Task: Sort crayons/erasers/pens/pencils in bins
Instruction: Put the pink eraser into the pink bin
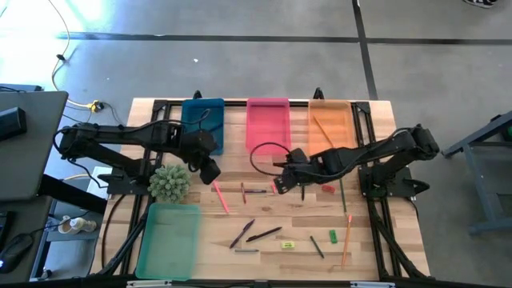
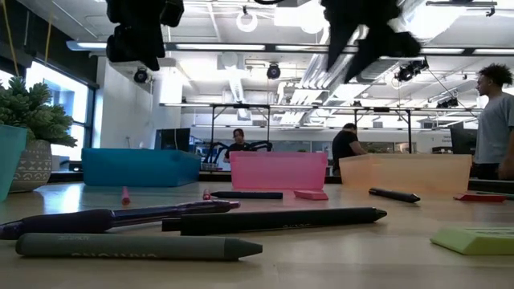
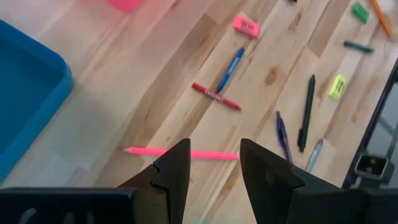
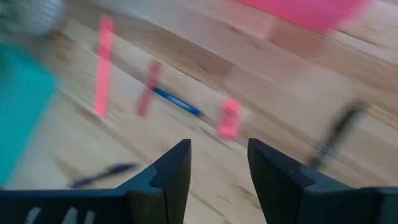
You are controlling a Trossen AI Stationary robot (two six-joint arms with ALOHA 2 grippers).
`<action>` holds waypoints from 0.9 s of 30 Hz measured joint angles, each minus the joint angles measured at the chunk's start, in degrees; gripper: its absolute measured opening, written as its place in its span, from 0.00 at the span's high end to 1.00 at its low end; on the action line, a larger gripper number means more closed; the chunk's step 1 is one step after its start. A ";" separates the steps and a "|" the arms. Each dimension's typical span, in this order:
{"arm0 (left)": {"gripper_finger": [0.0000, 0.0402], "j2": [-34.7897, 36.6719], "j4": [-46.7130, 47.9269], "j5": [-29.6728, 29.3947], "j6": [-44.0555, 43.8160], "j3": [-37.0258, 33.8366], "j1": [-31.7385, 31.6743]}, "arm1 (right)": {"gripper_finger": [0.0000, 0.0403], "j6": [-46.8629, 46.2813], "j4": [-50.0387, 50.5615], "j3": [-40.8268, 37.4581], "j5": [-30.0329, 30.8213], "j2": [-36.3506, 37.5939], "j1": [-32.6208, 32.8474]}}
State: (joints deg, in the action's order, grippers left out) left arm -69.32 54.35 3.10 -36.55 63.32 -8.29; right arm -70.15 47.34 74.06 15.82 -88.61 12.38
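Both grippers hang above the wooden table and hold nothing. My left gripper (image 1: 210, 170) (image 3: 214, 163) is open, just over a long pink stick (image 3: 180, 151) (image 1: 221, 197) that lies flat in front of the blue bin (image 1: 203, 120). My right gripper (image 1: 280, 186) (image 4: 217, 163) is open above a pink eraser (image 4: 229, 118), a blue pen (image 4: 177, 101) (image 3: 230, 70) and a red crayon (image 3: 216, 97) (image 1: 243, 192). The pink bin (image 1: 268, 120) and orange bin (image 1: 330, 124) stand at the far edge. The green bin (image 1: 170, 240) stands at the near left.
A potted plant (image 1: 170, 182) stands by the left arm. Near the front edge lie dark pens (image 1: 264, 234), a yellow eraser (image 1: 288, 245), a green eraser (image 1: 333, 236) and an orange pencil (image 1: 347, 240). An orange pencil (image 1: 322, 132) lies in the orange bin. People stand in the room behind.
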 joint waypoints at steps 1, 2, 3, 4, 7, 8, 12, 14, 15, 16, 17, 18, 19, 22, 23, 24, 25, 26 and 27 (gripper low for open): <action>0.68 0.02 1.32 0.13 0.94 0.61 -0.02 | 0.63 1.04 -2.41 0.02 -0.22 -0.36 -0.57; 0.68 0.04 2.31 0.10 1.79 1.17 -0.04 | 0.63 2.04 -4.47 0.22 -0.66 -0.73 -1.12; 0.68 0.03 3.25 0.01 2.63 1.63 -0.06 | 0.63 3.02 -5.65 0.57 -1.20 -1.31 -1.75; 0.68 0.00 4.29 -0.41 3.30 2.21 -0.18 | 0.64 3.92 -6.25 1.07 -1.70 -2.02 -2.35; 0.68 0.02 7.11 -2.48 5.76 3.74 -1.02 | 0.65 5.95 -6.03 2.99 -3.97 -4.63 -4.03; 0.68 0.02 8.03 -3.49 6.64 3.97 -1.41 | 0.66 6.75 -6.09 3.61 -5.00 -5.52 -4.41; 0.68 0.02 11.52 -6.67 9.05 4.23 -3.69 | 0.66 8.54 -4.92 5.59 -6.54 -9.32 -5.20; 0.68 0.02 14.07 -7.21 9.15 4.23 -5.01 | 0.66 7.67 -3.92 5.76 -7.36 -10.79 -5.15; 0.68 0.02 15.16 -7.27 9.41 4.23 -5.67 | 0.66 6.43 -3.73 5.81 -7.61 -11.42 -5.09; 0.68 0.02 15.93 -7.37 10.18 4.23 -6.24 | 0.66 5.62 -3.43 5.81 -7.93 -12.01 -4.91; 0.68 0.02 16.44 -7.52 11.12 4.23 -6.72 | 0.66 5.42 -3.12 5.79 -8.42 -12.60 -4.83; 0.68 0.02 16.68 -7.69 11.88 4.23 -7.19 | 0.66 5.42 -3.08 5.79 -8.76 -13.29 -4.65; 0.68 0.02 16.65 -7.74 12.57 4.23 -7.65 | 0.66 5.38 -3.01 5.79 -9.08 -13.98 -4.47; 0.68 0.02 16.61 -7.76 14.28 4.23 -8.94 | 0.66 4.16 -3.35 5.75 -9.89 -15.60 -4.38; 0.68 0.02 16.61 -7.76 14.75 4.23 -9.30 | 0.66 3.95 -3.47 5.75 -9.95 -16.08 -4.37; 0.68 0.02 16.61 -7.76 15.14 4.23 -9.62 | 0.66 3.44 -3.45 5.75 -9.86 -16.64 -4.39; 0.68 0.02 16.58 -7.79 15.59 4.23 -9.86 | 0.66 2.86 -3.44 5.75 -9.56 -17.13 -4.39; 0.68 0.02 16.59 -7.83 15.97 4.23 -10.11 | 0.66 2.57 -3.37 5.75 -9.31 -17.70 -4.39; 0.68 0.02 16.59 -7.83 16.27 4.23 -10.26 | 0.66 2.45 -3.44 5.75 -9.27 -18.20 -4.40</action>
State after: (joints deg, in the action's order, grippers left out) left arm -69.30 70.94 -4.73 -20.28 67.55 -18.55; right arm -67.69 43.90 79.81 6.55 -106.82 7.98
